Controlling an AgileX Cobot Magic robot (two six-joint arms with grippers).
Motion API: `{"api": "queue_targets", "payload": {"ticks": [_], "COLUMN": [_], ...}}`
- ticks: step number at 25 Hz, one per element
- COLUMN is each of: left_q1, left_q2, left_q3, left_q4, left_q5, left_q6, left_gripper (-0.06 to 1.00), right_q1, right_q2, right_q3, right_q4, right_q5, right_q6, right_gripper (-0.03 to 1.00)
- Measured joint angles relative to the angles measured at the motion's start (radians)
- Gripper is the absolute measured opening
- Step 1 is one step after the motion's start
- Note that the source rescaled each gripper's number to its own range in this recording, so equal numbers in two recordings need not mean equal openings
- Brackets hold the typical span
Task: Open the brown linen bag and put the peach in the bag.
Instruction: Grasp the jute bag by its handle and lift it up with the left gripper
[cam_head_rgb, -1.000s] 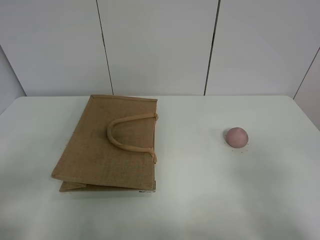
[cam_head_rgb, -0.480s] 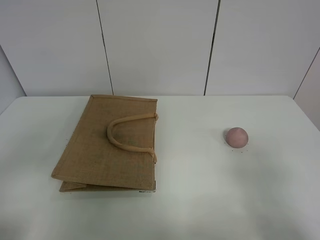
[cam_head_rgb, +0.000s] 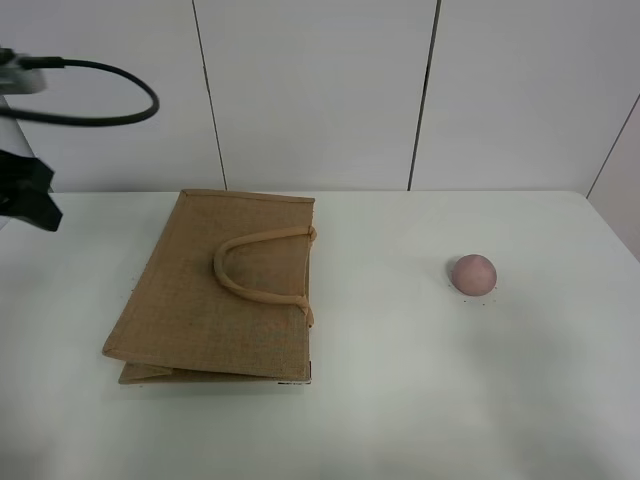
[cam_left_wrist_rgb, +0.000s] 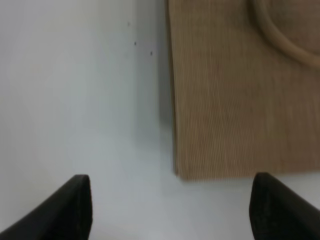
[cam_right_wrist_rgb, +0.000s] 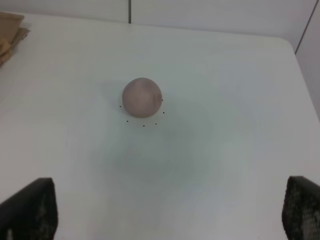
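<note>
The brown linen bag (cam_head_rgb: 190, 305) lies flat and closed on the white table, left of centre, with its beige loop handle (cam_head_rgb: 250, 290) on top. One corner of the bag also shows in the left wrist view (cam_left_wrist_rgb: 235, 100). The peach (cam_head_rgb: 473, 273) sits alone on the table at the right, far from the bag. My left arm (cam_head_rgb: 28, 190) hangs at the far left edge, above the table beside the bag. My left gripper (cam_left_wrist_rgb: 170, 215) is open and empty. My right gripper (cam_right_wrist_rgb: 170, 210) is open and empty, some way short of the peach (cam_right_wrist_rgb: 142, 97).
The white table (cam_head_rgb: 400, 400) is bordered by white wall panels behind. A black cable (cam_head_rgb: 110, 110) loops from the left arm. An edge of the bag shows in the right wrist view (cam_right_wrist_rgb: 10, 30). Tiny dark specks lie around the peach.
My left arm and its cable have come into the exterior view at the far left. The bag and the peach have not moved.
</note>
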Motion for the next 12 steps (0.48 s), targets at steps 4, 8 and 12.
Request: {"api": "queue_targets", "payload": {"ticks": [4,8,12], "left_q1": [0.0,-0.004,-0.067], "left_q2": [0.259,0.462,0.598], "left_q3": [-0.183,-0.353,-0.476], "left_q4": [0.0,-0.029,-0.029], "left_q5": [-0.002,0.009,0.042], "left_q6": [0.0,-0.005,-0.049], "left_gripper": [1.0,1.0,1.0], "right_q1": [0.0,0.0,0.0], "right_q2": [0.0,0.0,0.0], "right_q3": [0.0,0.0,0.0], "right_q4": [0.0,0.0,0.0], "right_q5": [0.0,0.0,0.0], "right_q6": [0.0,0.0,0.0], "right_gripper": [1.0,1.0,1.0]}}
